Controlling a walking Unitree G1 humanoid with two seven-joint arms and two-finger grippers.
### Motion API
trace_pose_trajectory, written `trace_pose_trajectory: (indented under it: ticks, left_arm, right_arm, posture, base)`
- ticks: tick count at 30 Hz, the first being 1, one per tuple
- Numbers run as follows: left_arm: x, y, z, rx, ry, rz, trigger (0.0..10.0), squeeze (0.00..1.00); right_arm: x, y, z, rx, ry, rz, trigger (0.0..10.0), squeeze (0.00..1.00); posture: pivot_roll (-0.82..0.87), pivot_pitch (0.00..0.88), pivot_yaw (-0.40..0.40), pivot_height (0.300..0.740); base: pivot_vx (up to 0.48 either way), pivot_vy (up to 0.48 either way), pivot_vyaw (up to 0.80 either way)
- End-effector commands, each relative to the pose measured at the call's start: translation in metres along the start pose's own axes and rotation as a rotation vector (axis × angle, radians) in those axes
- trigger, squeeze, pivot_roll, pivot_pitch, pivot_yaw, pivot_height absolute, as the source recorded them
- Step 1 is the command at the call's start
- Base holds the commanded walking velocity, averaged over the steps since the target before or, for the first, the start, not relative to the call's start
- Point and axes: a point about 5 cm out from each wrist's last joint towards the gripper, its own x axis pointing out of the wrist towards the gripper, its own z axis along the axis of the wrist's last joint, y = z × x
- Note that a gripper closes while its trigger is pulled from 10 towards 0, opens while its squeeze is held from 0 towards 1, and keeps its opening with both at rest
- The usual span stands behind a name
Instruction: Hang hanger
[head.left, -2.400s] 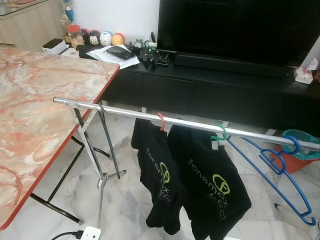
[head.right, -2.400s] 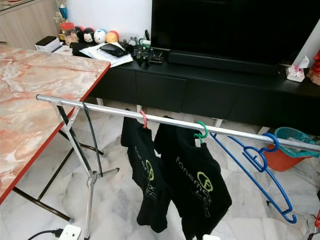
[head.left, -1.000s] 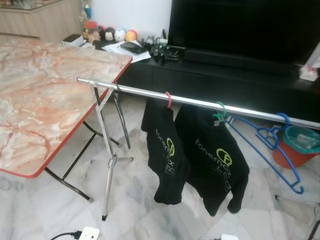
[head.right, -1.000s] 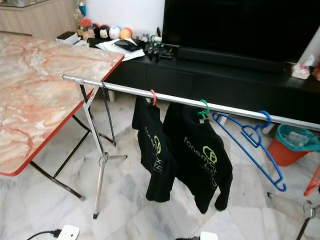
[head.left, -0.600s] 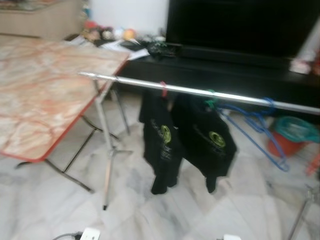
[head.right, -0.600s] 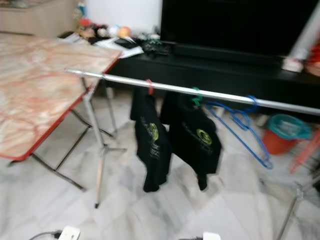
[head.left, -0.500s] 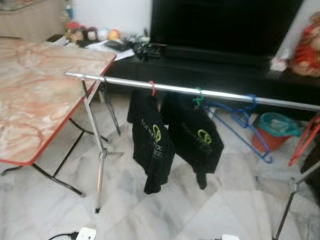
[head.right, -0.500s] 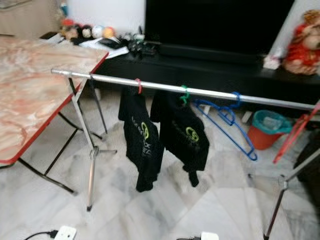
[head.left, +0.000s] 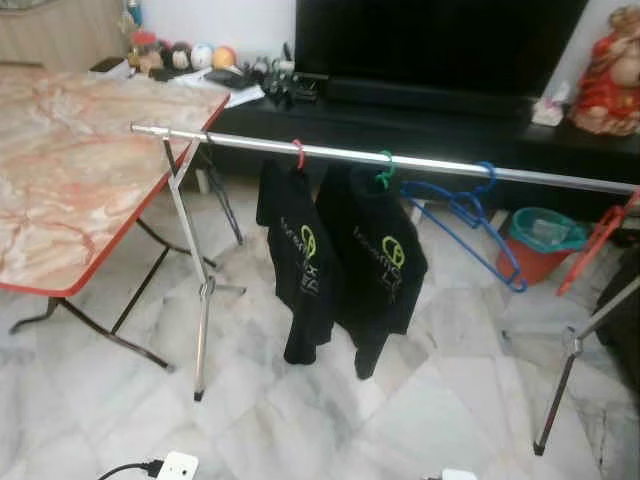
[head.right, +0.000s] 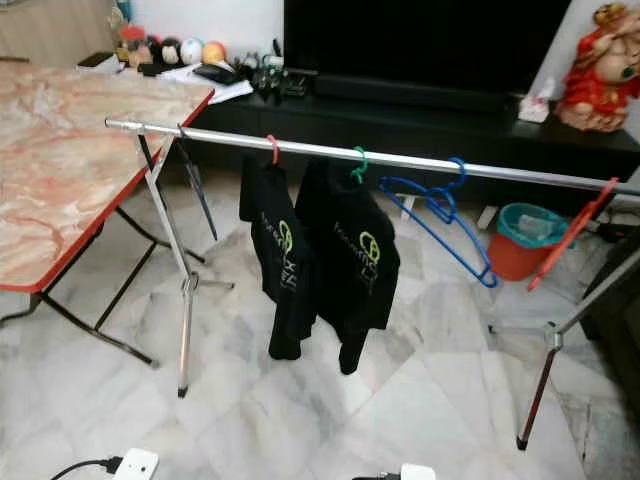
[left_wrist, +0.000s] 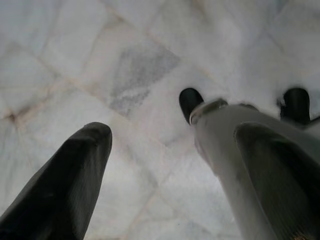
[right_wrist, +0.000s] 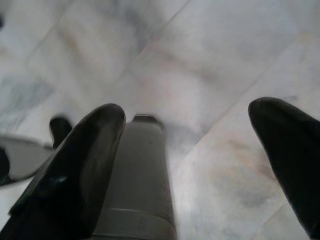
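A silver clothes rail (head.left: 230, 141) crosses the room on two folding stands. Two black T-shirts (head.left: 345, 255) hang from it, one on a red hanger hook (head.left: 299, 152), the other on a green hook (head.left: 385, 166). To their right an empty blue hanger (head.left: 470, 222) hangs on the rail. A red hanger (head.right: 570, 235) slants down from the rail's far right end. My left gripper (left_wrist: 175, 132) is open over the marble floor, holding nothing. My right gripper (right_wrist: 189, 112) is also open and holding nothing above the floor.
A marble-topped table with a red edge (head.left: 60, 200) stands at the left, close to the rail's left stand (head.left: 200, 310). Behind the rail are a black TV cabinet (head.left: 430, 125) and a teal-and-orange bin (head.left: 545, 235).
The camera has backed away and turned right, so the whole rail, its right stand and the red hanger have come into view. The clothes and hangers have not moved.
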Motion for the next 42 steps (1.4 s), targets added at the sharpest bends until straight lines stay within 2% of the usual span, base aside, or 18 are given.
trace_pose_trajectory:
  ticks: [1,42]
  left_arm:
    - [-0.0020,-0.0039,-0.0139,-0.005,0.050,-0.014,10.0,0.00]
    - [-0.0026,-0.0044,-0.0167,-0.002,0.057,-0.018,10.0,0.00]
  right_arm:
    - [-0.0015,-0.0019,-0.0058,0.009,0.024,-0.008,10.0,0.00]
    - [-0.0026,-0.0025,-0.0093,0.004,0.035,-0.004,10.0,0.00]
  posture:
    - [-0.06,0.000,-0.035,0.740]
    - [-0.07,0.000,-0.031,0.740]
  base:
    - [-0.277,0.000,0.00]
    - [-0.277,0.000,-0.02]
